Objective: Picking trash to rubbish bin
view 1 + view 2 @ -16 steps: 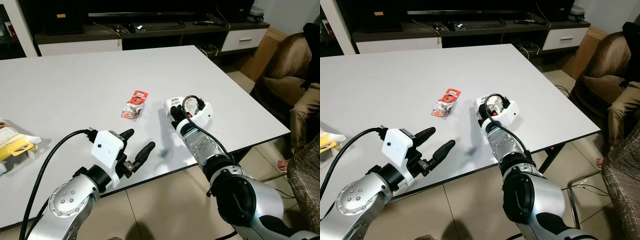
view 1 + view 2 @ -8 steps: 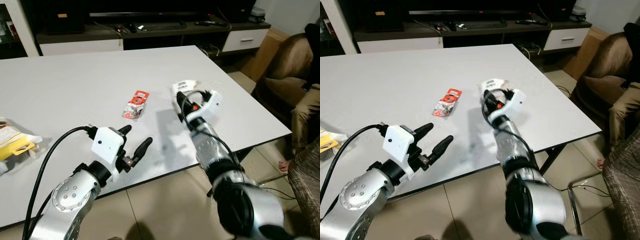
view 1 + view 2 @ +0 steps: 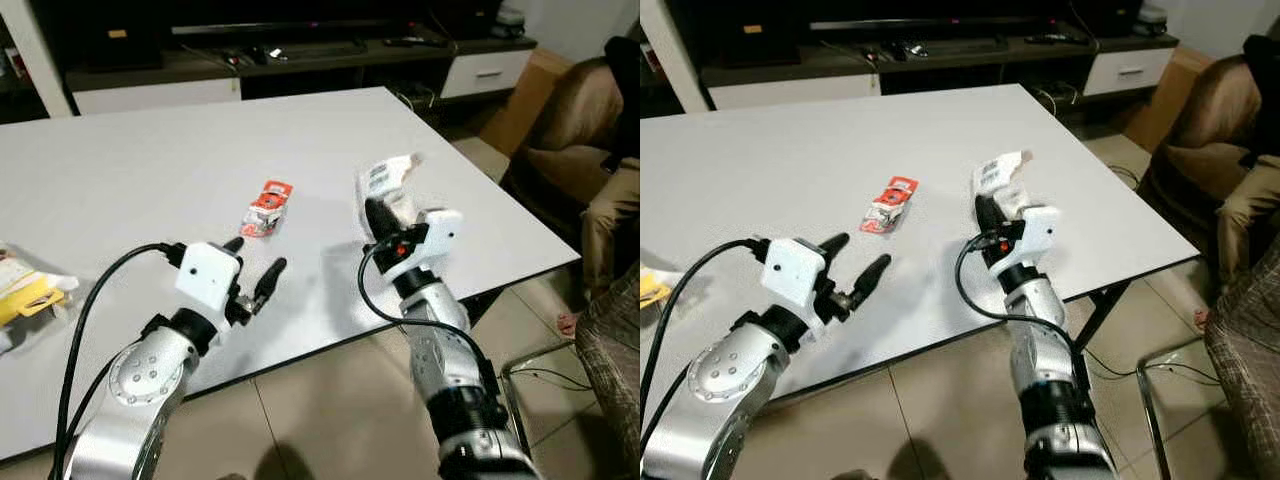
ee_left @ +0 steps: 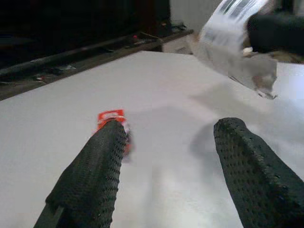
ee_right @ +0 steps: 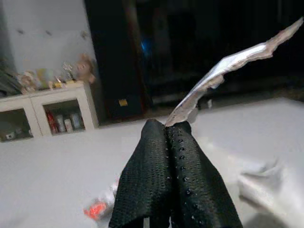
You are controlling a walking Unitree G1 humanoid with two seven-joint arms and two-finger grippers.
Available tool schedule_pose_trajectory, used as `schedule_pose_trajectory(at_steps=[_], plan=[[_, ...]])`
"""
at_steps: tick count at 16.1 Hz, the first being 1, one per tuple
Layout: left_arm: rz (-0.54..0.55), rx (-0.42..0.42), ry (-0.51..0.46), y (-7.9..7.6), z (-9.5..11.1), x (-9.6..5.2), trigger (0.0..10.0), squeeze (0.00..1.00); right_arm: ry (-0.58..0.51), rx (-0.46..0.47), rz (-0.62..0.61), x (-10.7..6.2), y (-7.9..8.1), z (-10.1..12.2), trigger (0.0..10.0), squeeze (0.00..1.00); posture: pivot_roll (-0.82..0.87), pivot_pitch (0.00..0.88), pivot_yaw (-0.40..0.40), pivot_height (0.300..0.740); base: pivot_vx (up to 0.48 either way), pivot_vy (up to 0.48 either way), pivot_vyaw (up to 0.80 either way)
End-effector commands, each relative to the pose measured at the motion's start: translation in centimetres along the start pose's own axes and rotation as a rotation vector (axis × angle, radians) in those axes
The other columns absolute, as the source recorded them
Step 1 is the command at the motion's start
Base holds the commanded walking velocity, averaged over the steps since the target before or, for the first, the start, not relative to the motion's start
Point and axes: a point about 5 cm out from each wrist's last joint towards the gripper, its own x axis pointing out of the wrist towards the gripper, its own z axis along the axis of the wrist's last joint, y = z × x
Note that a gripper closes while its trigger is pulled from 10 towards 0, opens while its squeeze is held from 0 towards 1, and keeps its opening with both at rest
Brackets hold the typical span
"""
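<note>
White table (image 3: 150, 170), near edge. Right gripper (image 3: 996, 222) clenched on silvery wrapper (image 3: 1001, 177), lifted clear of the surface. Left gripper (image 3: 253, 277) spread, empty. Red packet (image 3: 267, 207) lying mid-table. Risk: thin edge pinch, likely slip in transit.

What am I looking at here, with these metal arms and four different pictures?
This is a humanoid robot tidying a white table. Two pictures come from cameras in its head, looking down at its own silver arms. The other two come from a camera on each wrist, looking along that arm's two black fingers. The right gripper is shut on a silvery white wrapper, lifted above the table; the right wrist view shows its fingers pinching the wrapper's edge. The left gripper is open and holds nothing. On the table lie a small red packet and, at the left edge, a yellow and white package.
</note>
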Motion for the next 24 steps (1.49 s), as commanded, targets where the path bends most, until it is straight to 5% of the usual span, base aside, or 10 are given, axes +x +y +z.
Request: schedule_pose_trajectory(at_steps=[1, 5, 11, 15, 16, 17, 18, 19, 20, 24], plan=[[0.041, 0.015, -0.008, 0.6, 0.0, 0.1, 10.0, 0.0, -0.035, -0.041, 0.01, -0.2, 0.1, 0.8, 0.0, 0.0, 0.15, 0.0, -0.053, 0.74, 0.0, 0.0, 0.0], [0.066, 0.026, -0.022, 1.1, -0.1, 0.9, 10.0, 0.0, -0.047, -0.149, -0.005, 0.6, 0.0, 1.3, 0.0, 0.0, 0.14, 0.0, -0.04, 0.74, 0.0, 0.0, 0.0], [0.126, 0.017, -0.036, 2.6, -0.1, 1.4, 10.0, 0.0, -0.063, -0.165, 0.017, 1.6, 0.7, 1.7, 0.0, 0.0, 0.15, 0.0, -0.039, 0.74, 0.0, 0.0, 0.0], [0.141, -0.126, -0.202, 4.4, 3.3, 2.7, 10.0, 0.0, -0.103, -0.023, 0.112, 2.8, 0.9, 4.0, 0.0, 0.0, 0.14, 0.0, -0.034, 0.74, 0.0, 0.0, 0.0], [0.114, -0.216, -0.287, 5.4, 4.6, 2.9, 10.0, 1.0, -0.123, 0.007, 0.172, 3.2, 0.7, 5.3, 0.0, 0.0, 0.12, 0.0, -0.005, 0.74, 0.0, 0.0, 0.0], [0.029, -0.248, -0.36, 6.1, 6.0, 3.0, 10.0, 1.0, -0.13, 0.041, 0.245, 3.5, 0.4, 6.5, 0.0, 0.0, 0.12, 0.0, 0.007, 0.74, 0.0, 0.0, 0.0], [0.013, -0.272, -0.359, 6.3, 5.3, 3.0, 10.0, 1.0, -0.107, 0.101, 0.261, 2.9, -0.6, 6.2, 0.0, 0.0, 0.12, 0.0, -0.013, 0.74, 0.0, 0.0, 0.0], [-0.028, -0.188, -0.309, 6.4, 5.2, 3.2, 10.0, 1.0, -0.084, 0.187, 0.277, 2.7, -1.3, 6.7, 0.0, 0.0, 0.12, 0.0, -0.042, 0.74, 0.0, 0.0, 0.0], [-0.062, -0.189, -0.31, 7.0, 5.8, 3.0, 10.0, 1.0, -0.082, 0.287, 0.35, 2.5, -1.2, 7.9, 0.0, 0.0, 0.11, 0.0, -0.05, 0.74, 0.0, 0.0, 0.0], [-0.173, -0.413, -0.355, 9.2, 6.4, 1.6, 10.0, 1.0, 0.014, 0.472, 0.551, 1.3, -1.4, 8.7, 0.0, 0.0, 0.08, 0.0, -0.085, 0.74, 0.0, 0.0, 0.0]])
